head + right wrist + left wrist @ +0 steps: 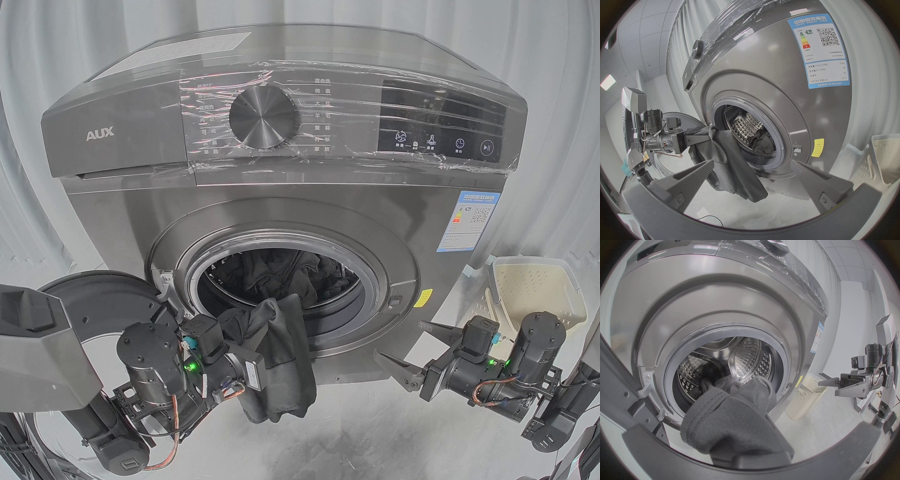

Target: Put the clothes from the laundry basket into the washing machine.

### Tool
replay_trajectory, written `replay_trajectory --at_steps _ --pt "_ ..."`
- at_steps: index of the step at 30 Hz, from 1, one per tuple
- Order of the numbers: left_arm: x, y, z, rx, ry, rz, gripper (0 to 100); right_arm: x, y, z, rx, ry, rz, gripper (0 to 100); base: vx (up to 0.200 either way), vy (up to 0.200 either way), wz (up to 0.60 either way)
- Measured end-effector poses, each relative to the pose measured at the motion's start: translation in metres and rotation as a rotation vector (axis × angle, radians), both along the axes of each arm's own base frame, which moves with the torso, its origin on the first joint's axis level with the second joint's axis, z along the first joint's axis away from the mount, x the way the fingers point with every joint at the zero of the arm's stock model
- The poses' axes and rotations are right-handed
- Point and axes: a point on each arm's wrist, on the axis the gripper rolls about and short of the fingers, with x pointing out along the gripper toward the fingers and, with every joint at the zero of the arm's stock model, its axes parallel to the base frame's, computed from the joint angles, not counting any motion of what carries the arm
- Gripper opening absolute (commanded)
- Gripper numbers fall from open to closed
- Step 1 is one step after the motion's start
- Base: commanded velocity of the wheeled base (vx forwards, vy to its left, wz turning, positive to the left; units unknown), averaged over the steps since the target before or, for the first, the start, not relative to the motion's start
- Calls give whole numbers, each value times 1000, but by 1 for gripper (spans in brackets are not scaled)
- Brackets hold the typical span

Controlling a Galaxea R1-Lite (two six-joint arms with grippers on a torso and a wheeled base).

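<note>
The left tool (704,137) is clamped on a dark garment (287,350) at the lip of the washer (350,206); most of the cloth hangs outside, below the opening (other clothes lie in the drum (747,355)); if the grip opens here, I think the garment slides to the floor (375,437), or the door (94,306) may catch it; the right tool (400,340) stands apart, empty, near the basket (537,287).
</note>
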Motion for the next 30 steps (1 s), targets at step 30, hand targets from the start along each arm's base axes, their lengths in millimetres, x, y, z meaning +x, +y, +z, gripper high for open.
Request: replay_trajectory --at_steps 30 --pt "88 -52 -21 -131 -81 -4 0 -8 9 3 10 -11 43 100 0 0 0"
